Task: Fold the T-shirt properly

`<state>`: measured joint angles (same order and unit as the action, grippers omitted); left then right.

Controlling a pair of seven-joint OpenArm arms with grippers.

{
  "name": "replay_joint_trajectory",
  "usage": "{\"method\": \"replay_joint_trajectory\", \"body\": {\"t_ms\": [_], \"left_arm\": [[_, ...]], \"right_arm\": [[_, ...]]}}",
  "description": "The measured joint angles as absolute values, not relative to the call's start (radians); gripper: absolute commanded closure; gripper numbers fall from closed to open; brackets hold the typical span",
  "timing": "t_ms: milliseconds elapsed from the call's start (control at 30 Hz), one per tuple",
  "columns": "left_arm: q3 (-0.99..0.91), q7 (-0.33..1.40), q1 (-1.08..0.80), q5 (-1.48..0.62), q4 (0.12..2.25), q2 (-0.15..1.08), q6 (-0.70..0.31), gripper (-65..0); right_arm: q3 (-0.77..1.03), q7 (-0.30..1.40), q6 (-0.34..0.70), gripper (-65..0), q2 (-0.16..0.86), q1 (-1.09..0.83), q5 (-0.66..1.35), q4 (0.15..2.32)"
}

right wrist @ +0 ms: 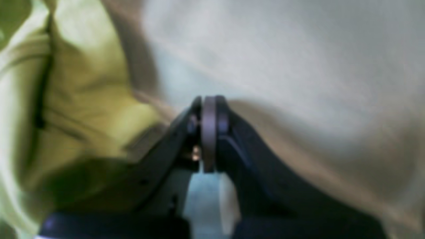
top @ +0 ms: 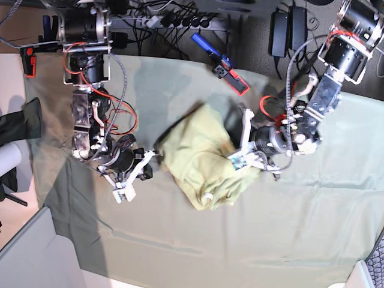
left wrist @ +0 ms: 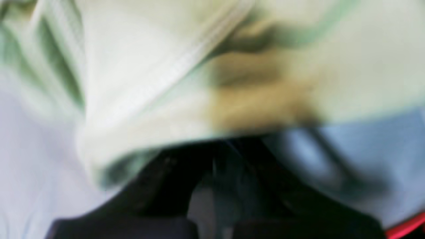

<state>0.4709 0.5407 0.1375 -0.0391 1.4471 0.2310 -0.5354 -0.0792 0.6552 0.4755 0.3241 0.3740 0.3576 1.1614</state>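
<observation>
**T-shirt bunched between both arms at mid-table**

T-shirt (top: 201, 159) fabric lies crumpled in a pale yellow-green heap near the middle of the grey-green table cloth (top: 180, 240), with folds and a rolled lower edge rather than a flat spread. Its left side in the base view reaches the right gripper (top: 155, 157), which meets the cloth edge there. In the right wrist view the right gripper (right wrist: 209, 109) has its fingertips pressed together with nothing between them, and yellow-green shirt fabric (right wrist: 83, 99) bunches just beside it.

The left gripper (top: 243, 157) sits at the opposite side of the heap, touching the fabric. The left wrist view is heavily blurred: pale shirt cloth (left wrist: 139, 83) with a stitched hem drapes over the dark gripper (left wrist: 219, 159), whose jaw position cannot be made out.

Beyond the cloth's far edge, a blue and red tool (top: 221, 63) lies among black cables (top: 174, 21).
</observation>
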Motion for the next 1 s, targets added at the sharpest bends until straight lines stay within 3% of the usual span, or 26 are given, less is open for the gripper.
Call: {"method": "replay_joint_trajectory", "body": {"t_ms": [233,567,800,1000], "left_arm": [[0.457,0.53,0.261,-0.036,1.317,0.261,-0.536,0.0],[0.457,0.517,0.358,-0.055,1.197,0.263,-0.532,0.0],[0.437,0.595,0.349,-0.219,1.245,0.271,-0.536,0.0],[0.244,0.708,0.353,-0.385,1.425,0.278,-0.59,0.0]], "right_arm": [[-0.078,0.731,0.476,0.0,0.305,0.376,0.532,1.215],[-0.079,0.733,0.476,0.0,0.176,0.298,0.524,1.218],[-0.049,0.7,0.476,0.0,0.159,0.238,0.466,1.274],[0.069,0.706,0.476,0.0,0.183,0.213,0.445,1.412]]}}
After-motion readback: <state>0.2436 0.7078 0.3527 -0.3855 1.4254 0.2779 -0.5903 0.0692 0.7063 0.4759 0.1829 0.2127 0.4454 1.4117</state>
